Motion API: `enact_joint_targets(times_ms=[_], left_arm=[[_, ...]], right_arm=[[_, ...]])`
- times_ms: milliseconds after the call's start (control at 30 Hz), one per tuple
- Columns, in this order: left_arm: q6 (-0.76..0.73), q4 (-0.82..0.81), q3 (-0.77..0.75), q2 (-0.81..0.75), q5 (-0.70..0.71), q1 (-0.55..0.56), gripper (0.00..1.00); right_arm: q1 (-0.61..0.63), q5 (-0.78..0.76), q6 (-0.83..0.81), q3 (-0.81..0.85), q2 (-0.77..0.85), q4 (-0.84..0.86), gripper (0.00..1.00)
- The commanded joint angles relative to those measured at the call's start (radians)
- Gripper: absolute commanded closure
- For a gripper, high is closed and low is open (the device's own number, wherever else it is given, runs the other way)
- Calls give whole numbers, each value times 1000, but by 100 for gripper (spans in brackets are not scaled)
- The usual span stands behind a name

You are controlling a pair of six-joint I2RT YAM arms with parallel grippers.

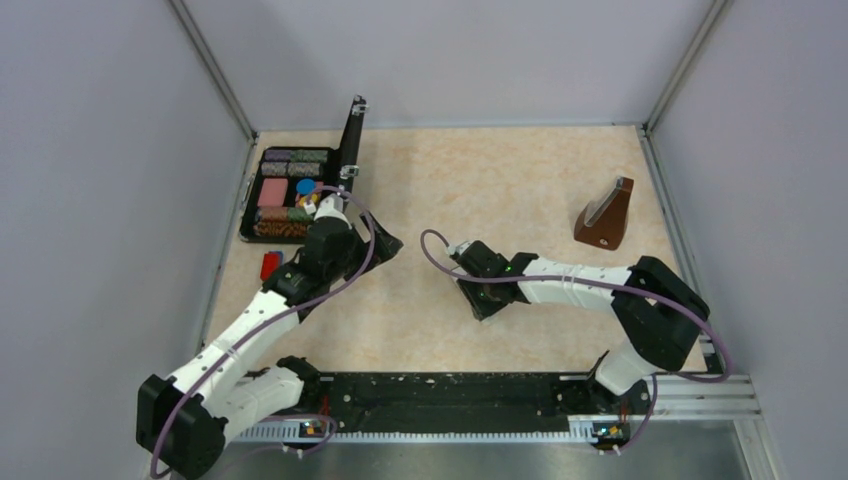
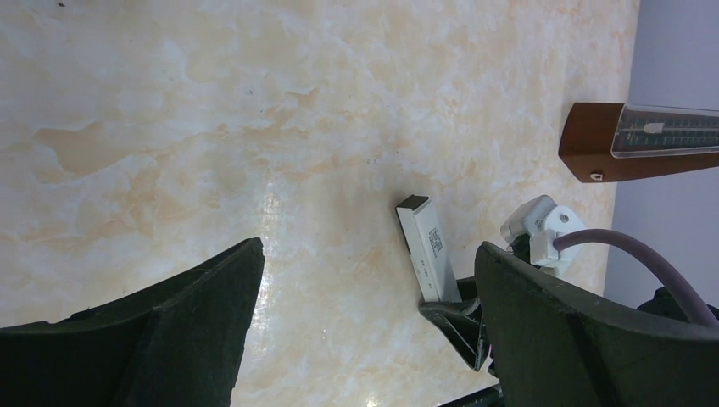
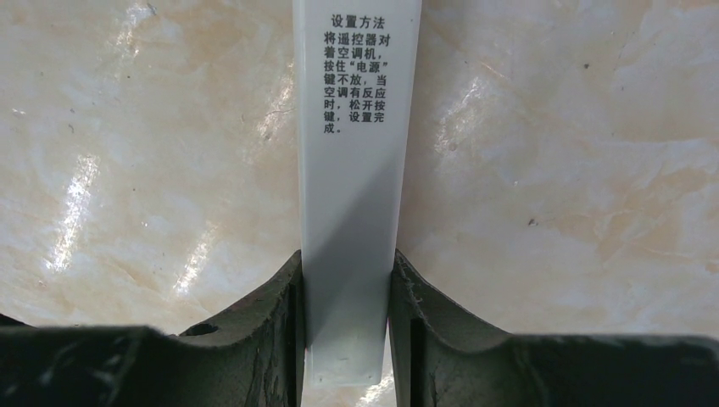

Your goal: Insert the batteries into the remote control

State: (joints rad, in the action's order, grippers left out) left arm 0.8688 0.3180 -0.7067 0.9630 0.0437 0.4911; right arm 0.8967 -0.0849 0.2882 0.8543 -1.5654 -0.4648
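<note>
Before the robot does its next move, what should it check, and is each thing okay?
1. Remote held tight: not ok. The right gripper is opening around the remote control, one finger on each long side.
2. Other hand ready: ok. The left gripper has its jaws wide apart and faces the remote.
3. Battery in that hand: not ok. Nothing sits between its fingers.
4. Where the batteries lie: cannot tell from these views.
5. Battery slot open: cannot tell. The right wrist view shows only a face with printed text.
6. Room to work: ok. The metronome stands well off to the side.
</note>
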Motion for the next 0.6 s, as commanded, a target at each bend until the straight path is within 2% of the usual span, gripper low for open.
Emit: enact_joint_targets(times_ms=[0, 133, 400, 567], left_arm=[[1, -20, -36, -7, 14, -9, 2], [-1, -19, -37, 5, -2, -12, 2], [-4, -53, -17, 32, -39, -12, 4], [-50, -168, -5, 99, -217, -11, 5]], right_arm=[[9, -3, -7, 25, -12, 29, 62], [10, 15, -4, 27, 19, 24, 45], [7, 30, 59, 35, 103, -21, 37], [-31, 42, 203, 5, 214, -56, 31]])
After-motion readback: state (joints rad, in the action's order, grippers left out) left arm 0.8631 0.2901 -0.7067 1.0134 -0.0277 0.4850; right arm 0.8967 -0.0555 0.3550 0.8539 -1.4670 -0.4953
